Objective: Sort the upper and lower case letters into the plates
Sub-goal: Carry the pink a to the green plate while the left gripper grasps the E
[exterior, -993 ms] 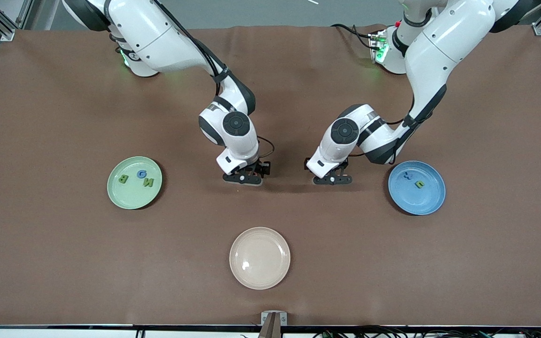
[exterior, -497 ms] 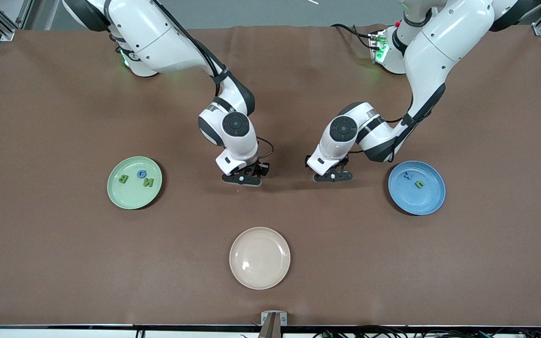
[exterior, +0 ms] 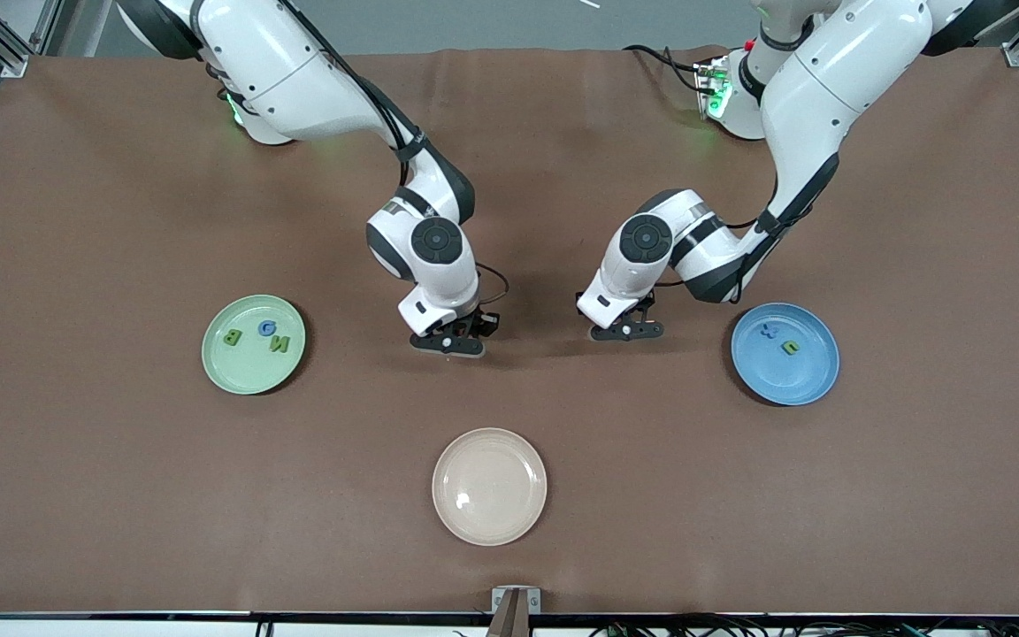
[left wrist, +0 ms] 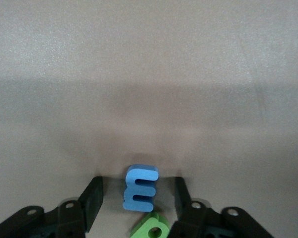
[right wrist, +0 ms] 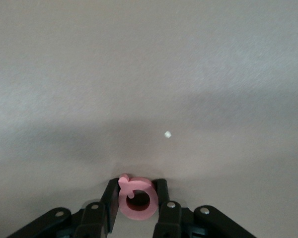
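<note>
Where the front view hides both letters, the pink Q (right wrist: 137, 200) is shown clamped in the right gripper (right wrist: 137, 203); the blue m (left wrist: 140, 188) lies on the table (exterior: 120, 487) between the left gripper's (left wrist: 139, 198) parted jaws, untouched.

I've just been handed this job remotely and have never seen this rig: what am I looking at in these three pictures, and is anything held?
Two white robot arms work at a brown table. The wide picture looks down from across the table; the two close-ups come from cameras on each arm's wrist.

The right hand is down at the table's middle, shut on a pink Q. The left hand is low beside it, its fingers either side of a blue m, not yet touching; a green letter lies next to the m.

The light green plate toward the right arm's end holds B, G and N. The blue plate toward the left arm's end holds two small letters. The beige plate, nearest the camera, holds nothing.
</note>
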